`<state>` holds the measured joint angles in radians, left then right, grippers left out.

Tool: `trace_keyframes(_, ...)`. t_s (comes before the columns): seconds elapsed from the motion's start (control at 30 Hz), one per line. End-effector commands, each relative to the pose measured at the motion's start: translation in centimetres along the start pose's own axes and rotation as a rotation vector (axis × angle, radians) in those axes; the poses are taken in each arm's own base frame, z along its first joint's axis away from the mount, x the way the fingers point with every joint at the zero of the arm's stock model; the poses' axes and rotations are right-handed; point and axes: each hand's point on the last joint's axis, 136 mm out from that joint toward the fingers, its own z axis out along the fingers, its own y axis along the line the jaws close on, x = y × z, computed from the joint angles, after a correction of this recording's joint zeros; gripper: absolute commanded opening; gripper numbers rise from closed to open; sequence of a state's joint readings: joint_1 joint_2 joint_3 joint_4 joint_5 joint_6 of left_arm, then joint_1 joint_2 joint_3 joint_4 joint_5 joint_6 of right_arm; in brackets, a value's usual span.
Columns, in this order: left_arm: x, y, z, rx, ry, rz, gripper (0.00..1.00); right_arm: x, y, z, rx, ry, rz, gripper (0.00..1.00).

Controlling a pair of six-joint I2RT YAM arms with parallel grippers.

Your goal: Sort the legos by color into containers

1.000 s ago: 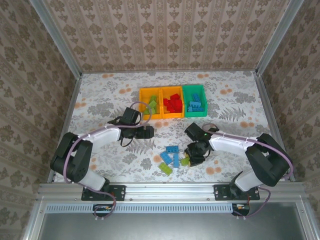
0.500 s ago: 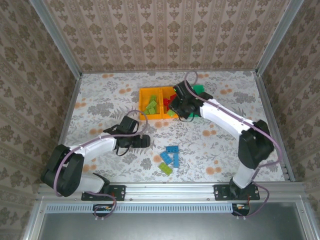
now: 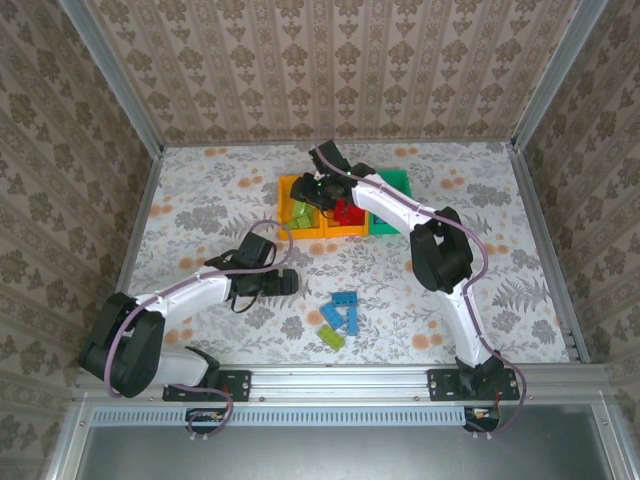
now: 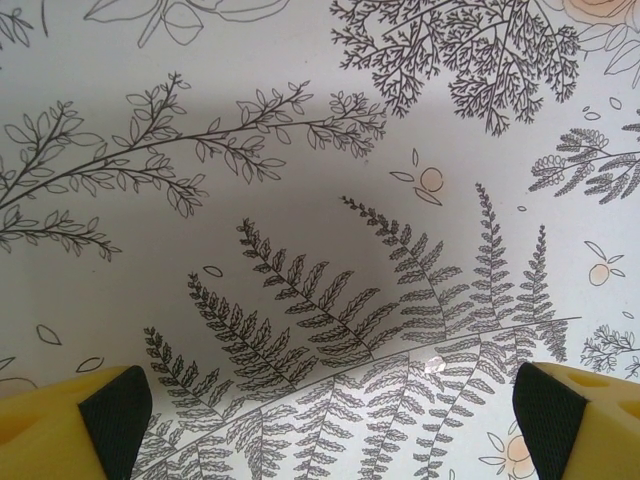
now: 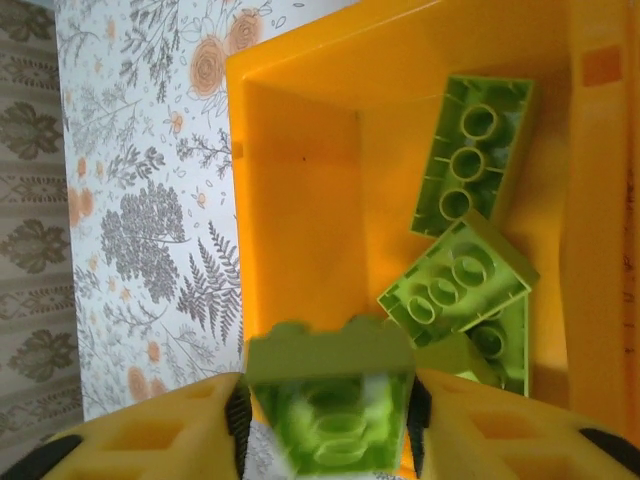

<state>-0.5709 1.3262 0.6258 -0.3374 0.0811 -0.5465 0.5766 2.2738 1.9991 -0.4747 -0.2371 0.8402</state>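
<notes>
I read the right end effector [image 5: 328, 418] as clamped on 1 lime green brick [image 5: 330, 385], held over the left orange bin [image 5: 300, 200]. More lime bricks [image 5: 470, 155] lie inside that bin. The middle orange bin [image 3: 345, 212] holds red bricks, and the green bin [image 3: 398, 180] stands just beside it, partly behind the right arm. The left end effector [image 4: 330, 410] hangs above the patterned worktop [image 4: 300, 150] with its fingers [image 4: 115, 410] apart and nothing between them. A loose cluster of blue and lime bricks [image 3: 340, 315] lies near it on the worktop.
</notes>
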Motion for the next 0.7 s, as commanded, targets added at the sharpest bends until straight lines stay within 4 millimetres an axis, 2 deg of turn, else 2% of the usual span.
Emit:
trace_keyframes(0.0, 0.4, 0.1, -0.4, -0.006, 0.004, -0.013, 0.97, -0.3, 0.9, 0.4, -0.037, 0.010, -0.008, 0.60)
trace_keyframes(0.1, 0.5, -0.2, -0.6, -0.001, 0.005, -0.005, 0.97, -0.6, 1.4, 0.0, -0.055, -0.005, -0.017, 0.72)
trace_keyframes(0.2, 0.6, -0.5, -0.8, 0.004, -0.001, 0.010, 0.97, -0.6, 2.3, -1.7, -0.080, -0.018, -0.056, 0.76)
trace_keyframes(0.33, 0.5, -0.3, -0.7, -0.009, -0.011, 0.013, 0.97, 1.2, 2.0, -5.0, -0.020, -0.015, -0.144, 0.78)
trace_keyframes(0.4, 0.3, -0.2, -0.7, -0.021, -0.016, 0.013, 0.98, 3.2, 0.8, -6.7, 0.040, 0.002, -0.208, 0.78)
trace_keyframes(0.47, 0.0, 0.2, -0.7, -0.038, -0.025, 0.008, 0.99, 6.3, -1.8, -8.2, 0.161, 0.051, -0.258, 0.78)
trace_keyframes(0.57, -0.5, 0.5, -0.8, -0.047, -0.035, -0.001, 0.99, 11.1, -6.5, -10.4, 0.330, 0.145, -0.220, 0.77)
trace_keyframes(0.67, -1.1, 0.5, -0.8, -0.046, -0.043, 0.000, 1.00, 15.9, -9.2, -12.6, 0.415, 0.166, -0.201, 0.76)
